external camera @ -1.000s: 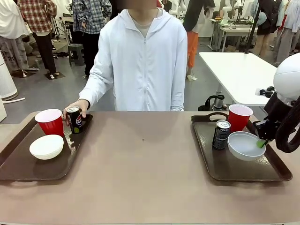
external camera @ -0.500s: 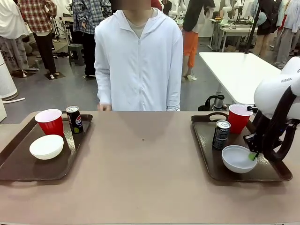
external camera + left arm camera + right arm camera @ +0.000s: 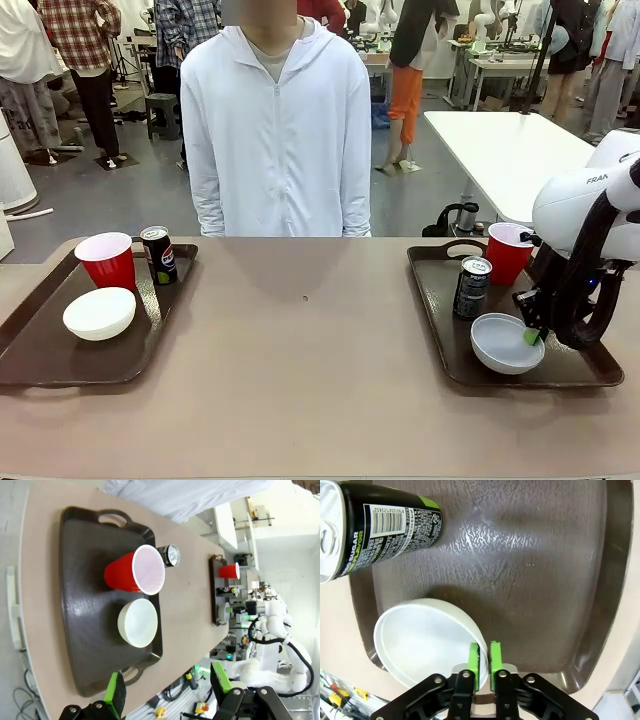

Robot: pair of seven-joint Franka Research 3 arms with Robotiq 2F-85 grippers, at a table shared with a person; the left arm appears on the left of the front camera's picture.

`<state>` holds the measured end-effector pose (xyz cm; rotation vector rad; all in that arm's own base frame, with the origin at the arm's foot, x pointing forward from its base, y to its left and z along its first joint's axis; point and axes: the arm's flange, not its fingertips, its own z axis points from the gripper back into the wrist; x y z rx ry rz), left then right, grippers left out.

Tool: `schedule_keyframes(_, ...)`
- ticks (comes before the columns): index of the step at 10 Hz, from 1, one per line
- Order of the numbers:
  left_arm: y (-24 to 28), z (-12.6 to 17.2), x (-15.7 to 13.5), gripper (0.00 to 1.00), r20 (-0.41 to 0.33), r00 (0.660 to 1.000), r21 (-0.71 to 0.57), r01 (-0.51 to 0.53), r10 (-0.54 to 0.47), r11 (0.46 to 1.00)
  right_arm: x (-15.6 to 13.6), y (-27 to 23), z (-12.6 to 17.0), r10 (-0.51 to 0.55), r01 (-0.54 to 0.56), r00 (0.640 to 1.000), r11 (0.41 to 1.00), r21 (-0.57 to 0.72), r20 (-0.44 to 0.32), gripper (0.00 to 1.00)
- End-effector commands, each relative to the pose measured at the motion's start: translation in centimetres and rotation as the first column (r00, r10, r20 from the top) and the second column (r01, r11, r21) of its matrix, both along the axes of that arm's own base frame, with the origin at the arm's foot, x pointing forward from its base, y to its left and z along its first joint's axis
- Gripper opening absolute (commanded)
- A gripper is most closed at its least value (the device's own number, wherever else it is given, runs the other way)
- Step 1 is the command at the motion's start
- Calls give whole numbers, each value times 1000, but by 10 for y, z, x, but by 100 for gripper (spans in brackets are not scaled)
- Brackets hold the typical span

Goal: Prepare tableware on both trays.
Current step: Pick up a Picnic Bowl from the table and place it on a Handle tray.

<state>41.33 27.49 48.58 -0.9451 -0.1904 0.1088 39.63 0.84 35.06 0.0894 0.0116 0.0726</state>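
1. Right gripper [image 3: 484, 665]: pads are opening at the rim of the white bowl [image 3: 422, 640]; the front view hides this.
2. The bowl sits on the right tray [image 3: 440, 350], near its can [image 3: 472, 287].
3. Left gripper [image 3: 167, 692]: fingers spread, above the left tray [image 3: 85, 620].

- Left tray [image 3: 40, 365]: cup [image 3: 107, 260] at back, can [image 3: 158, 254] to its right, bowl [image 3: 99, 313] in front.
- Right tray [image 3: 440, 330]: cup [image 3: 509, 250] at back, can [image 3: 472, 286] left of it, bowl [image 3: 502, 343] in front.

open tabletop [image 3: 300, 350] between trays [image 3: 50, 360]
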Motion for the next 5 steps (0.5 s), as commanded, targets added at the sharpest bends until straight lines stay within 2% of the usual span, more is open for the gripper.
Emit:
schedule_keyframes(1,0,2,-1,90,12,1000,-14,-7,7,1000,-7,1,3,-11,11,1000,1000,-23,15,100)
schedule_keyframes(2,0,2,-1,90,12,1000,-14,-7,7,1000,-9,2,12,-14,14,999,1000,-18,31,67)
schedule_keyframes(3,0,2,-1,90,12,1000,-14,-7,7,1000,-11,3,21,-13,14,999,1000,-19,40,100)
schedule_keyframes(4,0,2,-1,90,12,1000,-14,-7,7,1000,-13,6,33,-13,15,999,1000,-21,51,87)
schedule_keyframes(5,0,2,-1,90,12,1000,-14,-7,7,1000,-17,8,47,-26,28,998,999,-23,63,100)
